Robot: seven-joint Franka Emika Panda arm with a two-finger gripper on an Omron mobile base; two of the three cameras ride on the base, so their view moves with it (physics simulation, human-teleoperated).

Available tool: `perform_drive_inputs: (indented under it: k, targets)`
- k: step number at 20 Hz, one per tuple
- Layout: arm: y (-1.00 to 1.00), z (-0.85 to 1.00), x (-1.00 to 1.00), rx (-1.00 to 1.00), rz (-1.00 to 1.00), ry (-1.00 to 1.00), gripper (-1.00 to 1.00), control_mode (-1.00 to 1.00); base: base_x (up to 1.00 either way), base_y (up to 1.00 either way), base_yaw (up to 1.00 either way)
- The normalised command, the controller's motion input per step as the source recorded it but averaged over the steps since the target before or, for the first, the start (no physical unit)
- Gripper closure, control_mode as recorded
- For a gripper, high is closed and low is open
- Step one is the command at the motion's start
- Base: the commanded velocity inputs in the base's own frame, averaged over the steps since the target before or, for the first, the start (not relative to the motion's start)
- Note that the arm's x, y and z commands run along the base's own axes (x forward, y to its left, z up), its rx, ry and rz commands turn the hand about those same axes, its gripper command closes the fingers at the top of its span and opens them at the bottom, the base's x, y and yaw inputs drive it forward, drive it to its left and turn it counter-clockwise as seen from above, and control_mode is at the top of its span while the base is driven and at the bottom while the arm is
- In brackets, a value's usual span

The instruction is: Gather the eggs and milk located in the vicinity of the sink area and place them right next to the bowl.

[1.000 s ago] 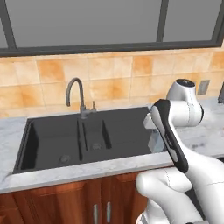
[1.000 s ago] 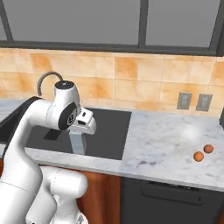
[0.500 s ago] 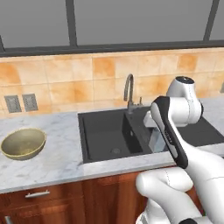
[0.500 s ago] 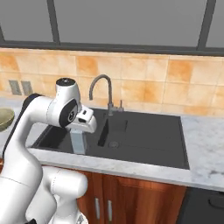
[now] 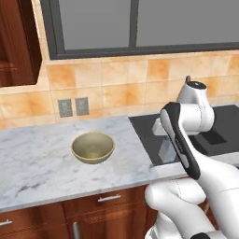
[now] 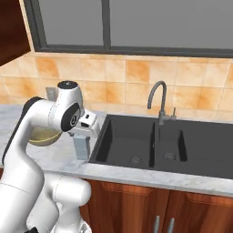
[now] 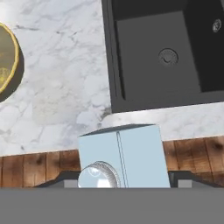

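Observation:
My gripper (image 6: 83, 136) is shut on the milk (image 6: 82, 146), a pale grey boxy carton hanging below the hand over the counter's front edge. In the hand view the milk (image 7: 122, 155) sits between my fingers, round cap toward the camera. The olive-gold bowl (image 5: 93, 147) stands on the marble counter to the left of the carton, a short gap away. It also peeks out at the hand view's left edge as the bowl (image 7: 6, 57). The dark sink (image 6: 150, 141) lies to the right of the carton. The eggs are out of view.
A gooseneck faucet (image 6: 157, 98) rises behind the sink. Two wall outlets (image 5: 74, 107) sit on the tiled backsplash above the bowl. A dark wooden cabinet (image 5: 18, 42) hangs at the upper left. Bare marble counter (image 5: 37, 163) stretches left of the bowl.
The base has driven left, so the whole scene slid right: the sink moved from centre to the right and the bowl came into view. The milk stays in my grip.

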Motion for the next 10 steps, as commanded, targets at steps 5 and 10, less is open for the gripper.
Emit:
perform_drive_inputs:
  k: [5,10]
  targets:
    - [0.00,0.00,0.00,0.00,0.00,0.00,1.00,1.00,0.33,0.93,-0.18]
    - [0.10,0.00,0.60,0.00,-0.01,0.01,1.00,-1.00,0.00,0.00,0.00]
